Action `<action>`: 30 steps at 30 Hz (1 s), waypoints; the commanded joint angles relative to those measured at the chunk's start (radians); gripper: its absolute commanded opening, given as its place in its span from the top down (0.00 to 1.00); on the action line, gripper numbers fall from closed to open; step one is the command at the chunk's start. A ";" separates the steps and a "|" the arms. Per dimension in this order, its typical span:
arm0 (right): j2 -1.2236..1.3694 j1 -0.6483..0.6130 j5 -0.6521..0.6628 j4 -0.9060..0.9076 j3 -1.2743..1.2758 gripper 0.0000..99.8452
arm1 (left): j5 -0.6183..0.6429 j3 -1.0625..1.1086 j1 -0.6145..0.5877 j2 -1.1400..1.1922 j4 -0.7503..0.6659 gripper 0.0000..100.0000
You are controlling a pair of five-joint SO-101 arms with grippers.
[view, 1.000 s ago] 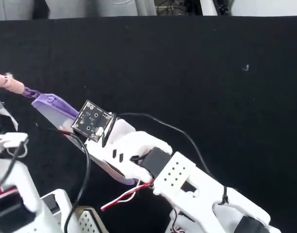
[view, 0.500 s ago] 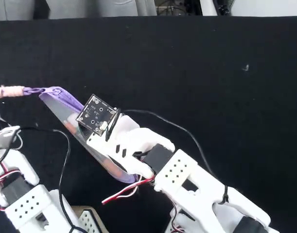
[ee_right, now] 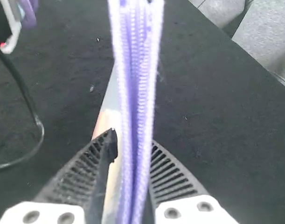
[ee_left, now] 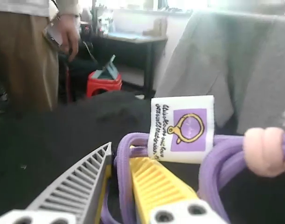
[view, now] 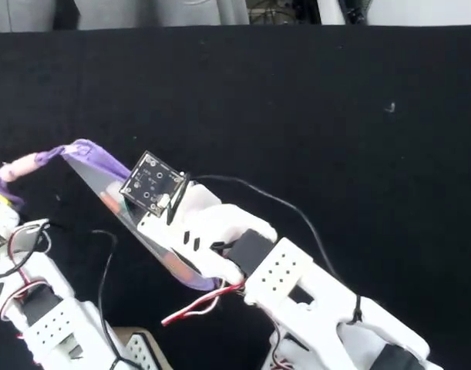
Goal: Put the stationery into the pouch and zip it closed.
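**Pouch held between two hands.** The pouch (view: 104, 185), clear-walled with a purple zipper (ee_right: 135, 70), is standing on edge near the left edge of the bench (view: 312, 108), toward its front-left corner, with the zipper edge uppermost. The right hand (ee_right: 128, 154) is pinching the pouch, one finger pressing on each side of the zipper edge and the jaws nearly together around it. From the pouch's end nearest the bench's left edge we are tracing a purple pull cord (view: 54, 154) carrying a pink bead (view: 21, 166) and a white label (ee_left: 182, 128). The left hand (ee_left: 119, 186), at the bench's left edge, is clamping this cord, which is passing between its grey finger (ee_left: 77, 186) and its yellow finger (ee_left: 154, 184). Beyond the bench's far edge, grey fabric (view: 142, 11) is showing.
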 commanded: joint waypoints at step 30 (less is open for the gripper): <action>-0.209 0.109 0.014 0.026 0.133 0.99 | 0.222 -0.484 0.004 0.069 0.875 0.97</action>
